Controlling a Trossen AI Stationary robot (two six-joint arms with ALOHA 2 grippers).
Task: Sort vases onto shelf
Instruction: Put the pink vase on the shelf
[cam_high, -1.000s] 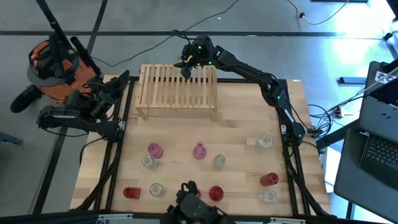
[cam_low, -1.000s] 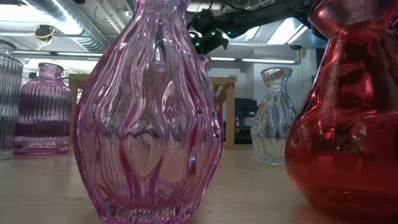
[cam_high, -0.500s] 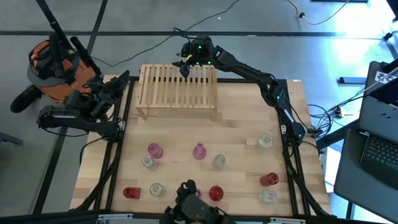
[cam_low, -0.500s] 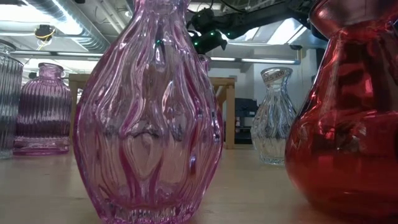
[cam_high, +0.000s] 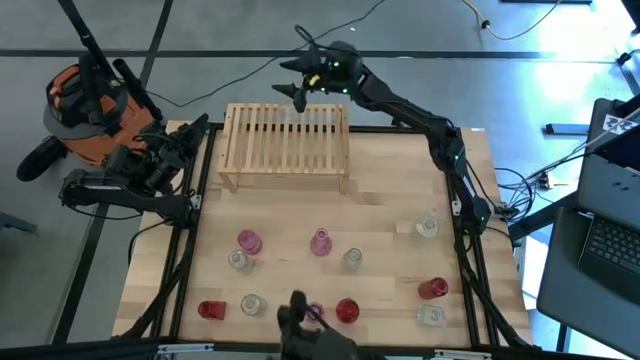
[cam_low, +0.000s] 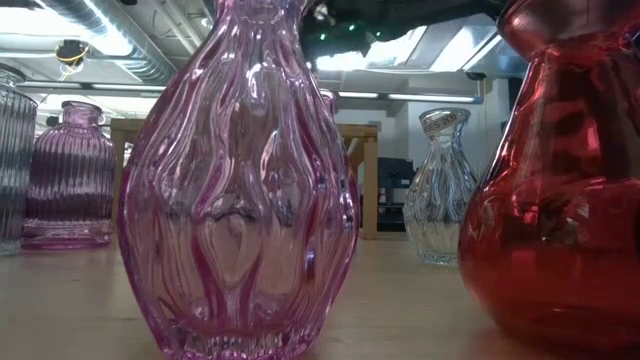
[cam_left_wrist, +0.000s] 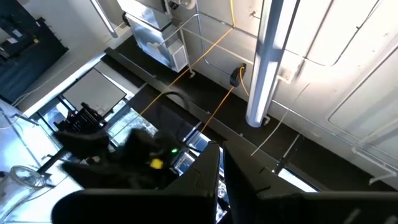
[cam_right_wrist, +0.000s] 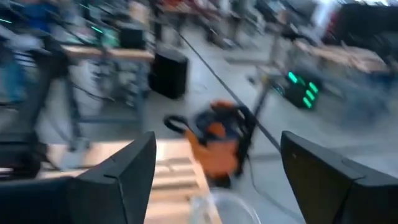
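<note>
The wooden shelf (cam_high: 287, 145) stands at the table's far middle, and in the low view it (cam_low: 362, 140) shows behind the vases. Several vases stand on the near half of the table: pink ones (cam_high: 249, 241) (cam_high: 320, 242), clear ones (cam_high: 352, 258) (cam_high: 427, 227) and red ones (cam_high: 432, 289) (cam_high: 211, 310). My right gripper (cam_high: 288, 80) hangs open above the shelf's far edge. In its wrist view a clear glass rim (cam_right_wrist: 224, 208) shows below and between the fingers. My left gripper (cam_left_wrist: 221, 180) is shut, raised at the table's left edge.
An orange and grey device (cam_high: 85, 110) sits on the floor beyond the table's far left corner. A laptop (cam_high: 610, 240) stands off the right side. In the low view a large pink vase (cam_low: 240, 180) and a red one (cam_low: 560, 180) fill the foreground.
My right gripper has opened wider and risen from the shelf's far right part. It has drawn back toward the table's far edge and tipped up toward level. The vases on the table have stayed put.
</note>
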